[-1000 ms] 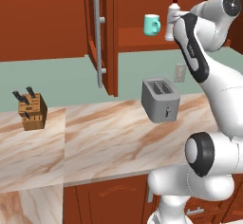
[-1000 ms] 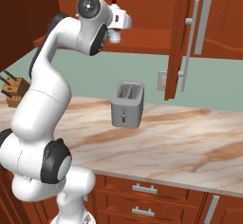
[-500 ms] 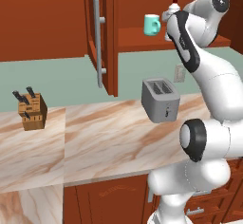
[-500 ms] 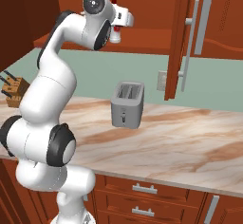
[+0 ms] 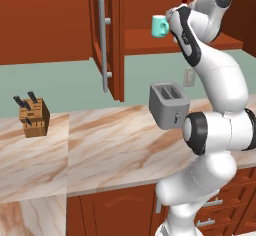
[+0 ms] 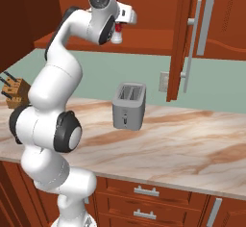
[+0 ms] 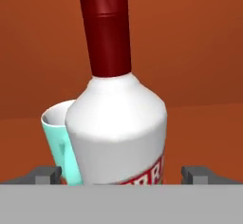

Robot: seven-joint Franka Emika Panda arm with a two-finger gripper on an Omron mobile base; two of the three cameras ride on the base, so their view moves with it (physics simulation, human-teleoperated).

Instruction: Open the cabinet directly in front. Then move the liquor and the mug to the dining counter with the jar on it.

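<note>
Two task things sit on shelf of reddish-brown wooden wall cabinet (image 5: 107, 35), door already swung open: white bottle with red cap and neck (image 7: 116, 123), small teal mug (image 5: 160, 26) just behind it in hand view. We hold our gripper (image 7: 123, 174) spread wide, fingertips flanking bottle, not yet pinching. Step in hand, we judge: grasping liquor. Next move calls for closing squarely on bottle body without nudging mug.

Cabinet (image 5: 107, 35) door open; white red-necked liquor (image 7: 116, 123) upright on shelf, teal mug (image 7: 59, 144) close behind it.
</note>
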